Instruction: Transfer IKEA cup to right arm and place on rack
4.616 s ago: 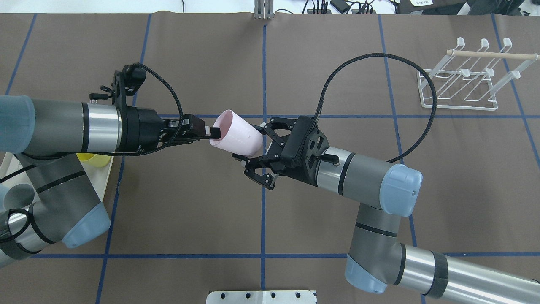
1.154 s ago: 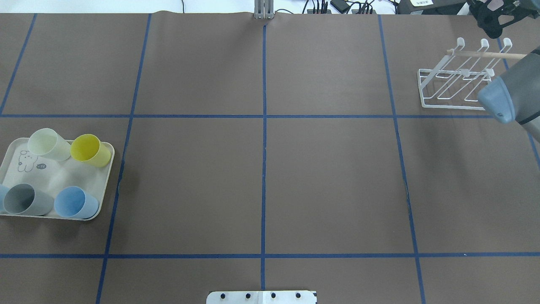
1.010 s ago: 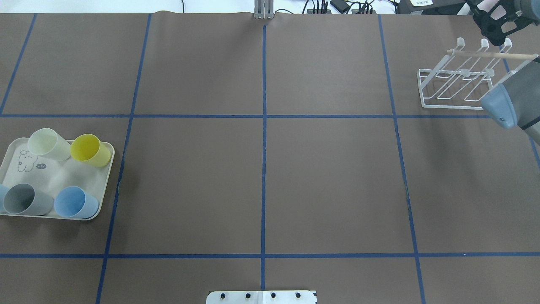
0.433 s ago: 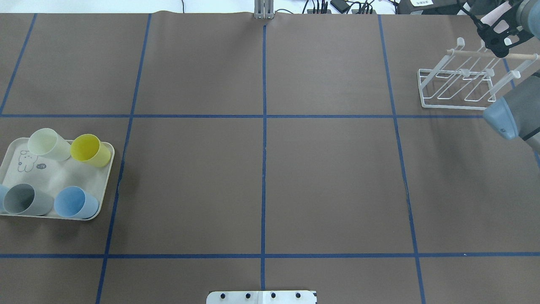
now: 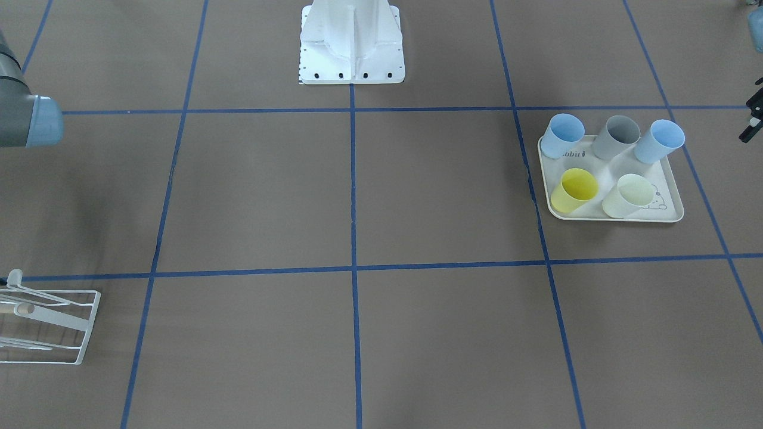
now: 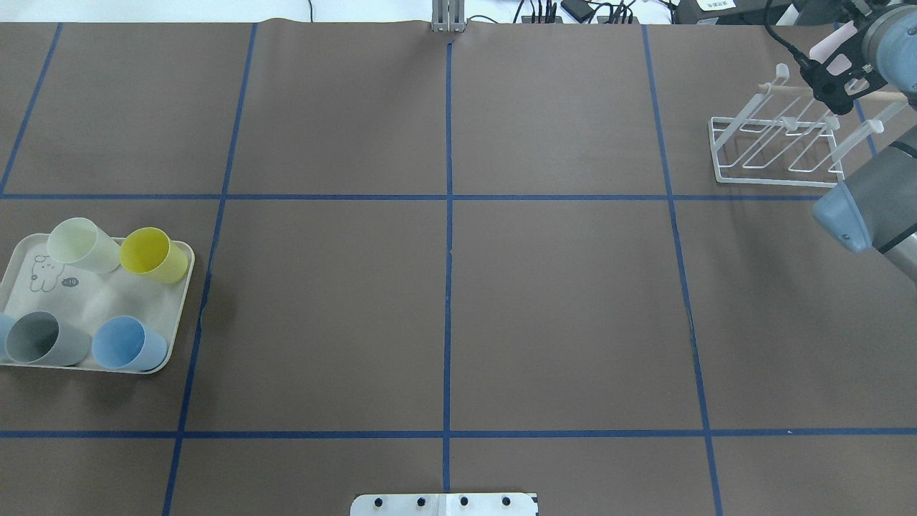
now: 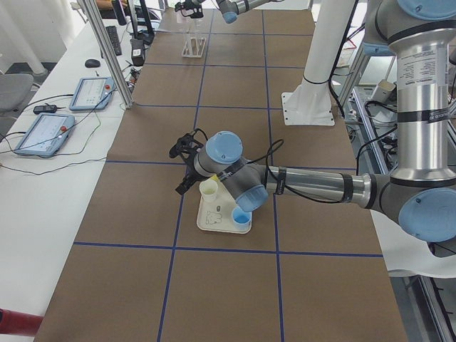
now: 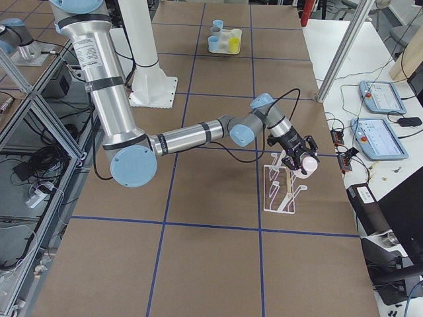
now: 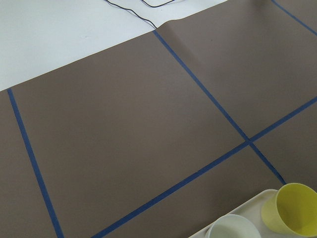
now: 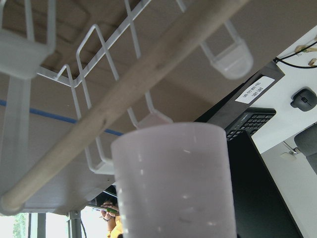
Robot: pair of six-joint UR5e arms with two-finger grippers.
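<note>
Right arm: reaches out to the far right corner of the desk [image 6: 559, 301]. Its blue-capped wrist joint sits just in front of the rack [image 6: 777, 147], and the wrist is bent so that the right gripper [image 6: 834, 75] points down over the rack's top. In the right side view the right gripper [image 8: 301, 162] is clamped on the pink cup [image 8: 308, 166], held in the air at the operator-side end of the rack [image 8: 281, 188].

Pink cup [image 6: 825, 47]: above the wooden dowel [image 6: 786, 89]. I cannot tell whether they touch. In the right wrist view the cup [image 10: 173, 183] fills the lower centre, with the dowel [image 10: 133, 99] crossing diagonally just behind it.

Left arm: held high at the left edge of the desk, wrist out to the left of the cream tray [image 6: 107, 294] of five cups. Left gripper [image 7: 187, 164]: wide open. The left wrist view shows bare desk and the yellow cup [image 9: 294, 208].
</note>
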